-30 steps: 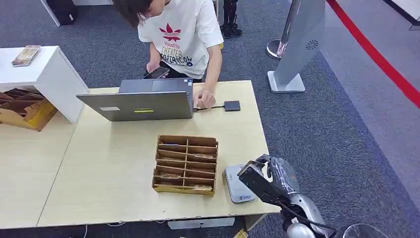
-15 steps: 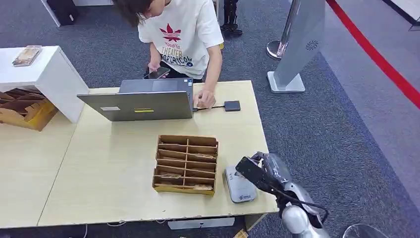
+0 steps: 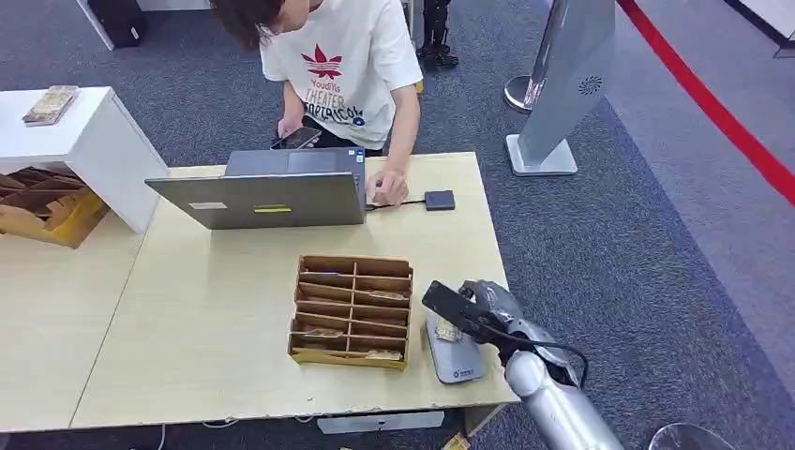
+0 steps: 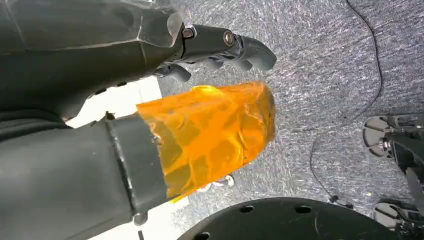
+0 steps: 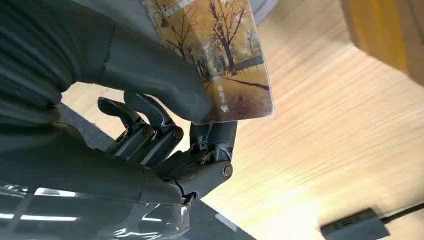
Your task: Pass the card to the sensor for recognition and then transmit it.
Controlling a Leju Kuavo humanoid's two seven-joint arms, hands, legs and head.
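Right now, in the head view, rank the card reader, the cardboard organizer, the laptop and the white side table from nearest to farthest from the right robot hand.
1. Card reader: directly beneath the right robot hand, which holds the card.
2. Cardboard organizer: just left of it.
3. Laptop: far side of the table, near the person.
4. White side table: far left corner.

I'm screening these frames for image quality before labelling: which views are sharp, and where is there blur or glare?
Head view: evenly lit and sharp on the table, divider box and sensor. Right wrist view: the card in the right hand reads sharply, the wood behind it is soft and carries a bright glare patch. Left wrist view: the orange-wrapped thumb of the left hand is blurred, the carpet crisp.
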